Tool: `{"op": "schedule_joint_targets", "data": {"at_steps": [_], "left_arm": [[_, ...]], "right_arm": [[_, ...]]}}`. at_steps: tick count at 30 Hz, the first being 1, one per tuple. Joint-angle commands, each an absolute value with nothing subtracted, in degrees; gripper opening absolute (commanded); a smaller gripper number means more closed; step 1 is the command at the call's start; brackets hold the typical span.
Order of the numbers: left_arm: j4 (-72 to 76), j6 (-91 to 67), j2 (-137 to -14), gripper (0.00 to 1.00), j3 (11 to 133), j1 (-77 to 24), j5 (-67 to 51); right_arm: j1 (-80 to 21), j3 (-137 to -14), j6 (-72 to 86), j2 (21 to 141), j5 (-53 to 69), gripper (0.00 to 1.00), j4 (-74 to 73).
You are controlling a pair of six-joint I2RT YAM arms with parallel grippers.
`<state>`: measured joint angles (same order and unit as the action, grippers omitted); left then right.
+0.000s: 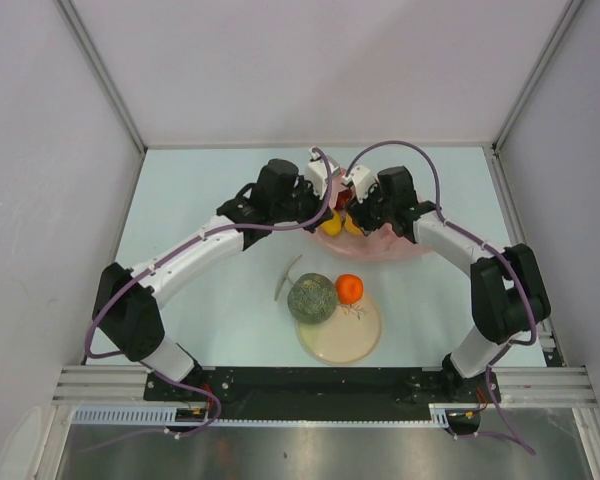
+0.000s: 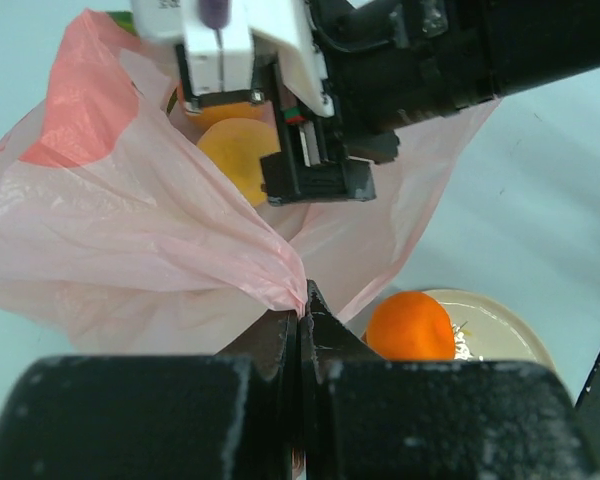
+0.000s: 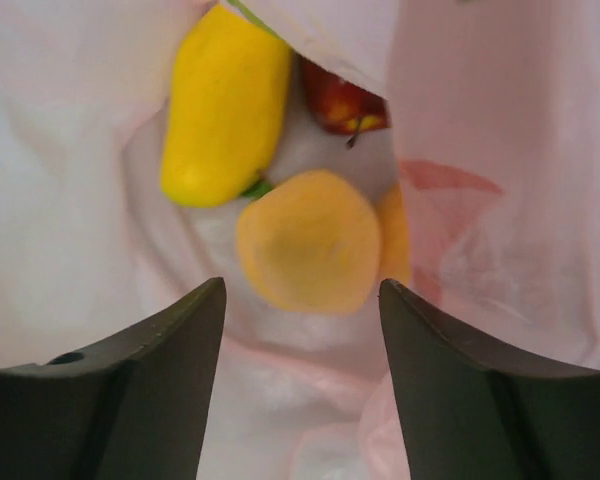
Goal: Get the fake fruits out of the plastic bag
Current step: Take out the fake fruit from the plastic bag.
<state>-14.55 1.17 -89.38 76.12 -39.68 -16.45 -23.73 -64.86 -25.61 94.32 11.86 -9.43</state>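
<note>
In the left wrist view, the left end effector is pinched shut on a fold of the plastic bag, holding its mouth up. A yellow-orange round fruit shows inside the opening. Beyond the bag, an orange sits on the plate. The film is thin and bunched into a narrow pinch. I judge that a sideways tug could slide it free, and the mouth would then fall shut over the fruit.

In the right wrist view, the right end effector hangs inside the bag with its jaws apart and nothing between them. It points at the same round fruit, with a yellow oblong fruit and a dark red fruit lying deeper in. Pink film crowds both fingers. Closing here could trap film with the fruit, so lifting would drag the whole bag. The smooth, round fruit might also squirt out of a shallow or off-centre grip.

In the top view, the bag lies toward the far edge of the desk, about midway across. The melon and the orange are already out near the plate, closer to the near edge. Both end effectors meet at the bag's mouth, close enough that a careless move could knock one against the other.
</note>
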Motion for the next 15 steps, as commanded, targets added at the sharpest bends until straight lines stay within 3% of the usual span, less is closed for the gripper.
{"op": "schedule_joint_targets", "data": {"at_steps": [1, 5, 15], "left_arm": [[-14.59, 2.9, -89.38, 0.0, 78.75, -39.37, -16.26], [-14.5, 3.25, -89.39, 0.0, 78.57, -39.37, -16.08], [-14.68, 3.78, -89.56, 0.0, 78.58, -39.37, -16.0]], "right_arm": [[-23.55, -69.08, -28.82, 97.63, 8.97, 0.71, -3.86], [-23.29, -72.06, -31.11, 101.85, 10.28, 0.83, -6.93], [-22.41, -76.46, -30.85, 109.16, 8.26, 0.91, -10.98]]}}
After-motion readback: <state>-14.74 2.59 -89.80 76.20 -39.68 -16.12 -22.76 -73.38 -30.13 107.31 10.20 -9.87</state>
